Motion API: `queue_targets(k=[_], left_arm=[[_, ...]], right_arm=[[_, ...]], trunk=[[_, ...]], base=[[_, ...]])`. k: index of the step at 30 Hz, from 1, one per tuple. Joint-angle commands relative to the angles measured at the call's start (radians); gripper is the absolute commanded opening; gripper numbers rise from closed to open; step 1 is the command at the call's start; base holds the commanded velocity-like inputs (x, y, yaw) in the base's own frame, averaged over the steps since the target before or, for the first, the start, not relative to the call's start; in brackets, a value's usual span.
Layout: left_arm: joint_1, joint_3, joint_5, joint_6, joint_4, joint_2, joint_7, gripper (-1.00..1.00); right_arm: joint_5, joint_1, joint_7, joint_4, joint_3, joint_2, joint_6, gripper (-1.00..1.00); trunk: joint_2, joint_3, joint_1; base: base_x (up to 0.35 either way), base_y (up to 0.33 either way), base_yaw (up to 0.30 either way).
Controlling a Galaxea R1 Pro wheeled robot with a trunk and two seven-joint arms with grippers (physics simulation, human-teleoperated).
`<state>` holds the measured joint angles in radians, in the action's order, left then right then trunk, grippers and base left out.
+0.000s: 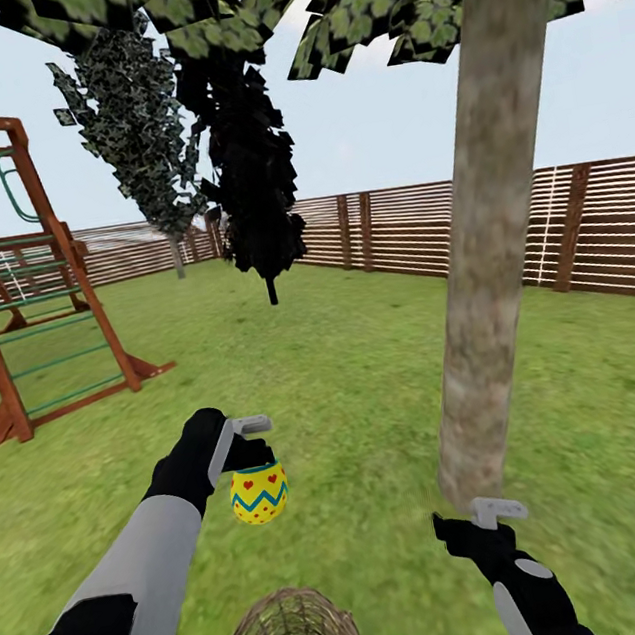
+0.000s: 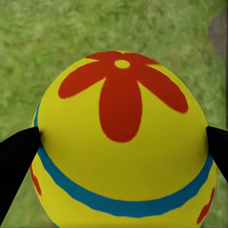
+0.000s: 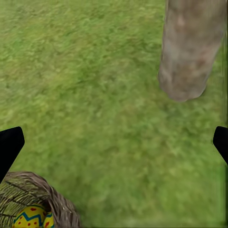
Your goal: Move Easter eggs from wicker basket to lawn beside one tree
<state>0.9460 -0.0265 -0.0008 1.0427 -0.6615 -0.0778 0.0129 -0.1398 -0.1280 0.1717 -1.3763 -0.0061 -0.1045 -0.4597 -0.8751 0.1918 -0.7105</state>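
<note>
Between my left fingers (image 1: 253,446) I hold one egg (image 1: 258,493) above the lawn (image 1: 346,374), lower left of centre. Basket (image 1: 286,633) at bottom centre holds other eggs. My right fingers (image 1: 492,515) stand wide beside the tree (image 1: 492,232).

No writing, label, brand or number can be read anywhere in these views. The only marks are painted decoration on the Easter egg (image 1: 258,493) held above the lawn (image 1: 367,381): a red flower, red hearts or dots, and blue-green zigzag bands, none forming letters. A second egg (image 3: 29,217) in the wicker basket (image 3: 57,199) carries the same zigzag, and there too no characters show, though it is small and partly hidden. The tree (image 1: 492,232) trunk and the fence (image 1: 588,229) bear no signs.
</note>
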Motion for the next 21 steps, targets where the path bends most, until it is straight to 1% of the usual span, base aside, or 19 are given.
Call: queue_targets(k=[1, 9, 21], left_arm=[[0.0, -0.003, -0.001, 0.004, -0.001, 0.0, 0.001, -1.0], [0.001, -0.003, -0.002, 0.004, 0.0, -0.001, 0.001, -1.0], [0.001, -0.003, -0.002, 0.004, 0.0, -0.007, 0.001, -1.0]], right_arm=[[-0.01, -0.001, 0.006, -0.001, 0.0, -0.001, -0.004, 1.0], [-0.01, -0.001, 0.006, -0.001, 0.0, 0.0, -0.004, 1.0], [-0.01, -0.001, 0.006, -0.001, 0.0, 0.0, -0.004, 1.0]], trunk=[[0.006, -0.003, 0.004], [0.062, -0.038, 0.034], [0.062, -0.054, 0.034]], base=[[0.0, 0.0, -0.216], [0.0, 0.0, -0.216], [0.0, 0.0, -0.217]])
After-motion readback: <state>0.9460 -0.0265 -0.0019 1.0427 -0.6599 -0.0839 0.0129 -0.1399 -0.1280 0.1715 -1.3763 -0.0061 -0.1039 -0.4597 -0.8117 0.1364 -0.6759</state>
